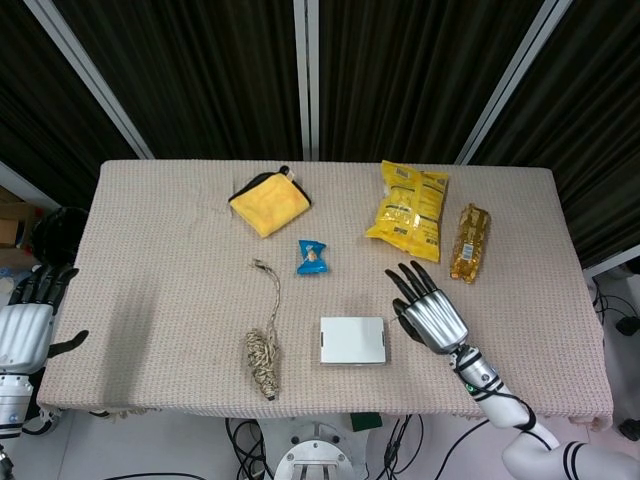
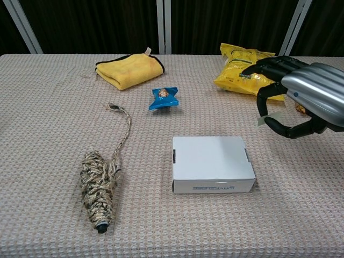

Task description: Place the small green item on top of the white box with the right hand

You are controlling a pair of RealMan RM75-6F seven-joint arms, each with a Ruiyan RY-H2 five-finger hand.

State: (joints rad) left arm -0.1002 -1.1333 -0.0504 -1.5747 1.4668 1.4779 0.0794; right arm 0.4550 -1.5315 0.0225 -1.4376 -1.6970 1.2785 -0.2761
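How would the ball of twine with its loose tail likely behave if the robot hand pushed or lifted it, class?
The twine bundle would probably feel light and squashy, as it looks loosely wound. Its tail lies limp and curved on the tablecloth, so it would likely dangle. The bundle's rounded shape suggests it might roll sideways when pushed.

Your head view looks steeply down from above the near edge, taking in the whole table (image 1: 150, 250) with dark curtains at 12 o'clock. Your chest view sits lower and closer, facing the same way at a shallow angle, cropping the table's sides. Both share the white box (image 1: 352, 340) (image 2: 212, 163), twine bundle (image 1: 263, 362) (image 2: 99, 189), yellow cloth (image 1: 267, 203) (image 2: 130, 70) and chip bag (image 1: 409, 210) (image 2: 242, 67).
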